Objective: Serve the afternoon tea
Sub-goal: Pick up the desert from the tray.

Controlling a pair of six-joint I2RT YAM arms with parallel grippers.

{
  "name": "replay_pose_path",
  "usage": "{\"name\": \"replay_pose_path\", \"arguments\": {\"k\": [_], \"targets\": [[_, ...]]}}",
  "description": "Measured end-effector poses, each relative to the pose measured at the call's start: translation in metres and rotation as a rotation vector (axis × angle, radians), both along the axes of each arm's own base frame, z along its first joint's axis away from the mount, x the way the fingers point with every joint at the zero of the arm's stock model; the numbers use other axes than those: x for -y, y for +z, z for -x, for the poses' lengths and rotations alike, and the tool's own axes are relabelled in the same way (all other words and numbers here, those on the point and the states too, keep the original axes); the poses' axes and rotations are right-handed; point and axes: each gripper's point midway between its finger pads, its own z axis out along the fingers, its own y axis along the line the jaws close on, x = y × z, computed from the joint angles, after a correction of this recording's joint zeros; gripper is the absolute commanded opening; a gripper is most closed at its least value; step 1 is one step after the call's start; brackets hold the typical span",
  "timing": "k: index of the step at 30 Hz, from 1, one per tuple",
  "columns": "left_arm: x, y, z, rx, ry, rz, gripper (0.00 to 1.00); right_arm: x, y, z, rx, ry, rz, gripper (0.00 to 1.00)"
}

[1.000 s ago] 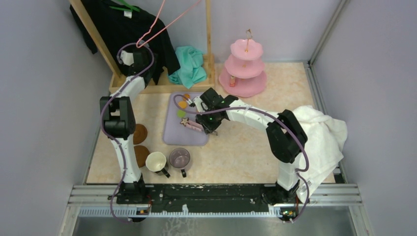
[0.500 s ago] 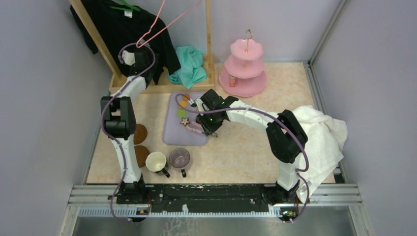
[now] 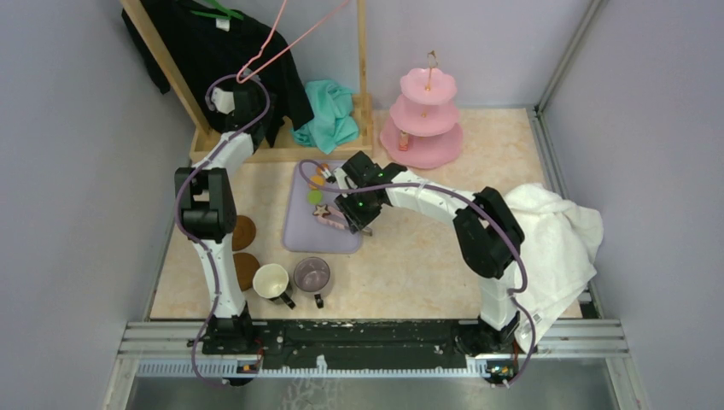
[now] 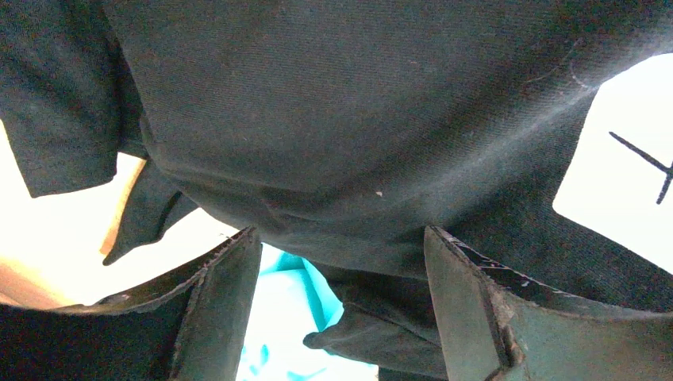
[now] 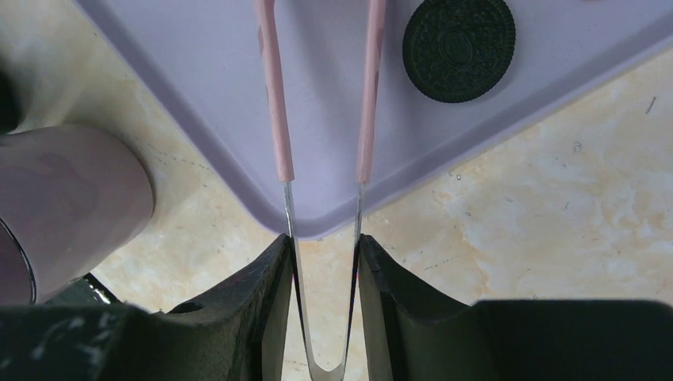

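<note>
right fingers (image 5: 262, 305) pinch tongs (image 5: 275, 119) (pink-tipped) | left fingers (image 4: 222, 309) spread wide

Over lilac tray (image 3: 300, 237), pink tongs (image 3: 331, 219) — cream mug (image 3: 271, 279) beside 2 coasters (image 3: 244, 231).

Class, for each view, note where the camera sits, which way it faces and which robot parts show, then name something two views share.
Top external: high behind the bases, looking down at the table; left arm, right arm show.
Left wrist: on that arm, facing the black garment; open left gripper shows.
Right wrist: looking down at the lilac tray; the right gripper pinches tongs.
Shared: top and right wrist both show tray and tongs.
</note>
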Motion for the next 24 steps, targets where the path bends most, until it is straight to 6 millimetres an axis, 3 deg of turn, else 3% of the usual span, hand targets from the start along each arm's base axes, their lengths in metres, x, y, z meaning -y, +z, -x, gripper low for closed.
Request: {"name": "replay_pose_path", "arguments": {"k": [15,24], "targets": [[0.0,-0.0001,0.0,0.0,0.0,0.0,0.8,-0.0095,-0.0046,-0.0064,-0.015,0.005,0.009,0.37],[-0.0001,-0.0002,0.0001,-0.001,0.001,-0.001,0.8,-0.0085,-0.0055,-0.0055,-0.011,0.008,0.029,0.33]]}}
